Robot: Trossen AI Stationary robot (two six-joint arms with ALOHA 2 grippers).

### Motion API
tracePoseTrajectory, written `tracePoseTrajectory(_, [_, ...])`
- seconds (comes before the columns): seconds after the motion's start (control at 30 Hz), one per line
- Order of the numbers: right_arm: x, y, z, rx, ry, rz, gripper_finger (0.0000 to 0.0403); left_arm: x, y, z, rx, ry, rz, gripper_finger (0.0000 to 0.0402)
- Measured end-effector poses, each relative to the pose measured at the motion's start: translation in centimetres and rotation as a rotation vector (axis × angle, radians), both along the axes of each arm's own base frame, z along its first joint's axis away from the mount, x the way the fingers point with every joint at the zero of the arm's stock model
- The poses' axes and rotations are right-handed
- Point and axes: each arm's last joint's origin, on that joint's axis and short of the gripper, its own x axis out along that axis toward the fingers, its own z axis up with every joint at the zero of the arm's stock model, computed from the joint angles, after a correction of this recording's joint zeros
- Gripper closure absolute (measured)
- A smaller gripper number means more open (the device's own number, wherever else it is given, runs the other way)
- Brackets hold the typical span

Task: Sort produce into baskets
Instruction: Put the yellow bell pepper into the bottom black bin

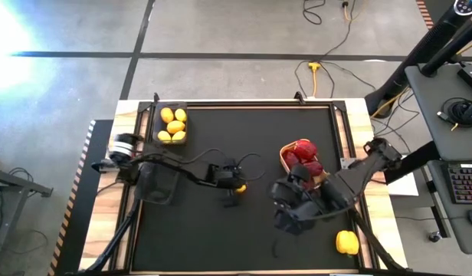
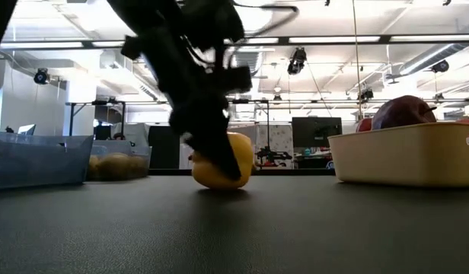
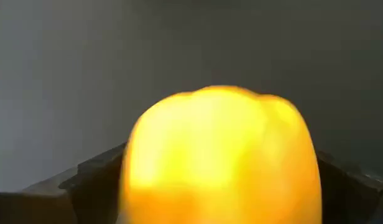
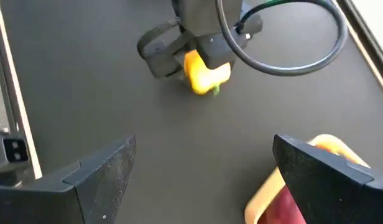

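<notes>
A yellow pepper [image 1: 240, 188] sits at the table's middle, and my left gripper [image 1: 233, 187] is shut on it; it also shows in the low view [image 2: 219, 172] and the right wrist view [image 4: 206, 72]. My right gripper [image 4: 204, 155] is open and empty above the mat, near the orange-tan basket [image 1: 285, 159], which holds dark red produce [image 1: 303, 153]. A translucent grey plastic basket [image 1: 156, 123] at the far left holds several yellow lemons [image 1: 173, 125]. A second yellow pepper [image 1: 346, 242] lies at the near right. My left gripper pinches the yellow pepper's two opposite sides [image 3: 142, 162] between its two fingers [image 3: 86, 180]. The fingers slant down at it from the table's left. The pepper's underside [image 2: 218, 185] rests on the black mat.
Another see-through plastic basket [image 1: 155, 182] stands under my left arm at the table's left. A looping cable [image 4: 285, 43] hangs from my left arm. Bare black mat [image 1: 221, 238] lies along the near side.
</notes>
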Motion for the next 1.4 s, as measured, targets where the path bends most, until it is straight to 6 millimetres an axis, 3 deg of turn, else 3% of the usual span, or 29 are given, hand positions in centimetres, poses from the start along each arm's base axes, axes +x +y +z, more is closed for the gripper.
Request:
tracePoseTrajectory(0.13, [-1.7,0.9,-0.1,0.007,0.042,-0.039,0.0033,0.8,-0.1,-0.9,0.009,0.066,0.001,0.0024])
tracePoseTrajectory(0.27, [-3.2,1.7,-0.3,0.061,0.110,-0.046,0.0033,1.1,-0.3,-0.8,-0.002,0.071,0.018,0.0061])
tracePoseTrajectory(0.37, [-4.3,2.4,-1.1,0.141,0.208,-0.029,0.0033,0.8,-0.5,0.2,-0.004,0.094,0.023,0.0095])
tracePoseTrajectory(0.47, [-5.5,2.9,-3.3,0.217,0.387,-0.004,0.0033,-0.1,-1.1,2.8,-0.007,0.127,0.023,0.0098])
tracePoseTrajectory(0.67, [-8.4,4.2,-8.4,0.171,0.663,0.083,0.0035,-4.8,-3.6,8.8,-0.052,0.176,0.051,0.0095])
tracePoseTrajectory(0.77, [-10.2,5.5,-10.1,0.128,0.716,0.207,0.0035,-8.4,-4.6,11.4,-0.077,0.233,0.103,0.0091])
tracePoseTrajectory(0.93, [-12.3,7.7,-11.9,0.159,0.734,0.383,0.0035,-14.0,-5.1,13.9,-0.114,0.297,0.225,0.0091])
tracePoseTrajectory(1.1, [-13.8,8.7,-13.3,0.192,0.698,0.326,0.0035,-17.8,-5.0,13.3,-0.176,0.298,0.299,0.0091])
tracePoseTrajectory(1.4, [-15.3,9.8,-14.6,0.256,0.687,0.196,0.0035,-21.7,-3.0,8.9,-0.221,0.466,0.389,0.0089])
